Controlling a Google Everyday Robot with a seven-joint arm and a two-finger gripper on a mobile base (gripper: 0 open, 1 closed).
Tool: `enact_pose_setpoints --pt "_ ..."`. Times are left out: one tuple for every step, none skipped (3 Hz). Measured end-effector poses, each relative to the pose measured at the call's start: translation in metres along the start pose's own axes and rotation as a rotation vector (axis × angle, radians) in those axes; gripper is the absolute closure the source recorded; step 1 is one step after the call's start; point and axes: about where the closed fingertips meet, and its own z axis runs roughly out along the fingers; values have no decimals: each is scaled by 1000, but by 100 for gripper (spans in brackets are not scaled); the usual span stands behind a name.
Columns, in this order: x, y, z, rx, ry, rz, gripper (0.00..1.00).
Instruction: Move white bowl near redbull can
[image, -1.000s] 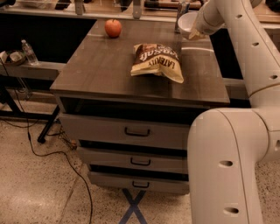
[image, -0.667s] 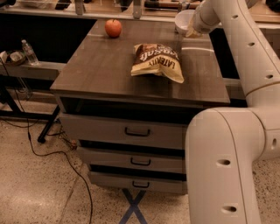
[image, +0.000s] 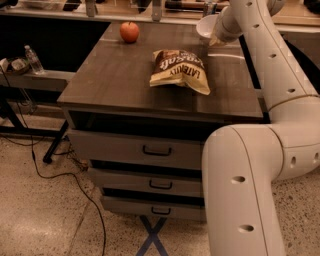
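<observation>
The white bowl (image: 206, 25) sits at about 1 o'clock on the worktop (image: 115, 75), by the far edge and towards the right, and looks raised a little off the wood. The pincer (image: 216, 39) is at the bowl's 4 o'clock side, closed on its rim; the pale arm (image: 280, 65) runs down from there along the right edge of the worktop. At 7 o'clock from the bowl, near the middle of the worktop, a brown and cream crisp bag (image: 179, 70) lies flat, apart from the bowl. At 9 o'clock from the bowl, well apart by the far left corner, stands a red apple (image: 129, 32). Three drawers (image: 135, 150) with dark handles sit under the worktop. At 9 o'clock from the worktop, a clear water bottle (image: 34, 59) stands on a lower shelf. A black cable (image: 60, 180) trails over the speckled floor, with a blue tape cross (image: 152, 239) at 6 o'clock.
</observation>
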Motion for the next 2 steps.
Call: enact_pose_setpoints --pt "7 5 7 -12 13 1 81" --pt "9 6 10 -13 16 -3 50"
